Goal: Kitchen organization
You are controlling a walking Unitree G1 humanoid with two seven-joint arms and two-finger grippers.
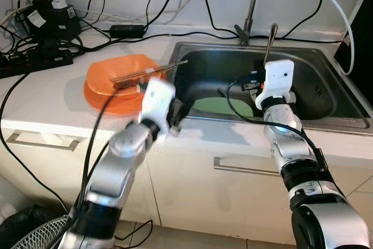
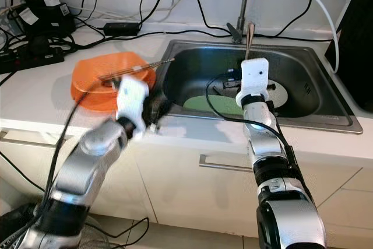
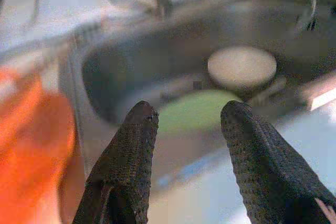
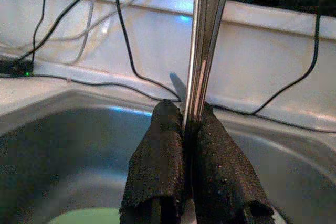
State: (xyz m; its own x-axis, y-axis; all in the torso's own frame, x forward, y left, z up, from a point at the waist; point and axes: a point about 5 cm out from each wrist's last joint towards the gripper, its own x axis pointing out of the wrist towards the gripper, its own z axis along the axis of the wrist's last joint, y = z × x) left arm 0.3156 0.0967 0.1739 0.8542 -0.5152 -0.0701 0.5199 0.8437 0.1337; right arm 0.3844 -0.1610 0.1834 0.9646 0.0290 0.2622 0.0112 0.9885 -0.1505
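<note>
Kitchen run, mid-task as I read it. My right gripper (image 4: 184,129) is over the sink (image 1: 326,94), fingers clamped on a metal utensil (image 1: 271,39) whose handle sticks up above the wrist toward the faucet (image 1: 250,10); I take it for a spoon or fork, but the working end is hidden behind the fingers, so I can't say which. It is lifted clear of the basin, so I judge that piece to be picked and not yet put anywhere. My left gripper (image 3: 189,124) sits at the sink's front left corner, just beside the counter edge, fingers spread with nothing between them; the left arm is blurred in the head views, so I treat its placement as rough. On the counter to the left of the sink is an orange plate (image 1: 111,83) with a pair of chopsticks (image 1: 157,71) lying across it, their tips reaching out over the sink rim. Down in the basin I can see a green plate (image 1: 224,107), and the left wrist view shows a pale round dish (image 3: 242,66) behind it. My judgement: one utensil in hand, at least two dishes waiting in the sink, and the orange plate with chopsticks not yet sorted, so most of the organizing is left. Cables and a power strip (image 1: 35,59) crowd the back of the counter.
</note>
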